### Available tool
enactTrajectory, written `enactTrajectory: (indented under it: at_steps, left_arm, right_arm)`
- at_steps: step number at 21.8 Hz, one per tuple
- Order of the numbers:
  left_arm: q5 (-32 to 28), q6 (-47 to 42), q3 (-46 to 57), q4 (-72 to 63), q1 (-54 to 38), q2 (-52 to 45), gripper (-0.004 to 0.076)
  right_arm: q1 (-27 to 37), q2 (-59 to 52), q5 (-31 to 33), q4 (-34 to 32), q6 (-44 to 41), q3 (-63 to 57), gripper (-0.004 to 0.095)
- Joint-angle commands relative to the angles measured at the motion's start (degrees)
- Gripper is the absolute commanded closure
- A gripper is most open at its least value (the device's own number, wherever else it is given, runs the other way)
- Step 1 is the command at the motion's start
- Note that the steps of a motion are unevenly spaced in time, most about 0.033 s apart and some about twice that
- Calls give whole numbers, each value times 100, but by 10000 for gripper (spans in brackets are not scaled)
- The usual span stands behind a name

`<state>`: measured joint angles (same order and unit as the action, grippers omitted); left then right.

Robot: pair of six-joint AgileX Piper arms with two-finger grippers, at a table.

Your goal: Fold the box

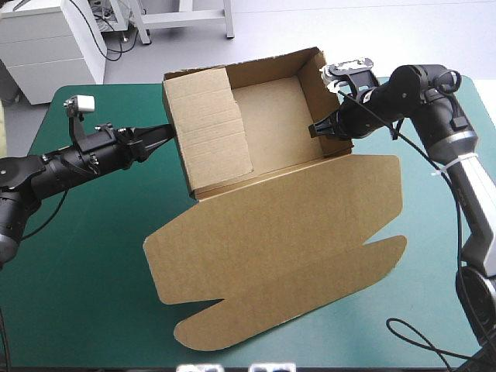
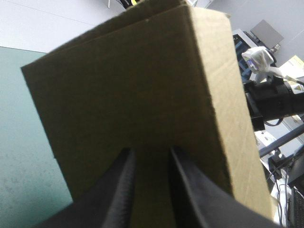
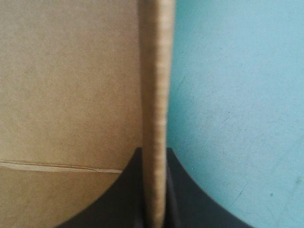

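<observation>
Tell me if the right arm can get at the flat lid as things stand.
Probably not yet: the right gripper is shut on a side wall of the box; the lid itself lies uncovered nearby.

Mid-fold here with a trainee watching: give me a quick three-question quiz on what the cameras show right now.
1. True or false: the right end effector is shut on a wall of the box.
2. The lid is: A) spread open as a flat sheet; B) folded down over the tray; C) rolled into a tube.
3. Fill in: the left end effector meets the box at its ____ wall.
Key: 1 true; 2 A; 3 left.
</observation>
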<state>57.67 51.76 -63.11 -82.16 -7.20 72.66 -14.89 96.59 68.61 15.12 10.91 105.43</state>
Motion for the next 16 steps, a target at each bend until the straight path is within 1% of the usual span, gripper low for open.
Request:
enactTrajectory:
  at_steps: [1, 3, 8, 11, 13, 14, 16]
  left_arm:
    - [380, -136, -218, -669, 35, -174, 337]
    - [575, -440, -227, -959, 24, -174, 262]
    - [644, -455, -241, -876, 24, -174, 260]
    - [366, -455, -241, -863, 24, -174, 267]
    - [354, -580, -241, -827, 24, -166, 267]
    - [342, -701, -254, -737, 24, -166, 267]
    - [344, -1159, -434, 194, 36, -166, 258]
  right_arm:
    - [4, -252, -274, 135, -39, 168, 920]
    - [4, -252, -263, 49, -39, 168, 920]
    - [4, -252, -256, 26, -39, 168, 920]
    - [-70, -252, -256, 22, -39, 168, 920]
    - [-153, -252, -256, -40, -39, 168, 920]
    - [-173, -252, -256, -40, -39, 168, 919]
    - [-209, -252, -256, -123, -48, 168, 920]
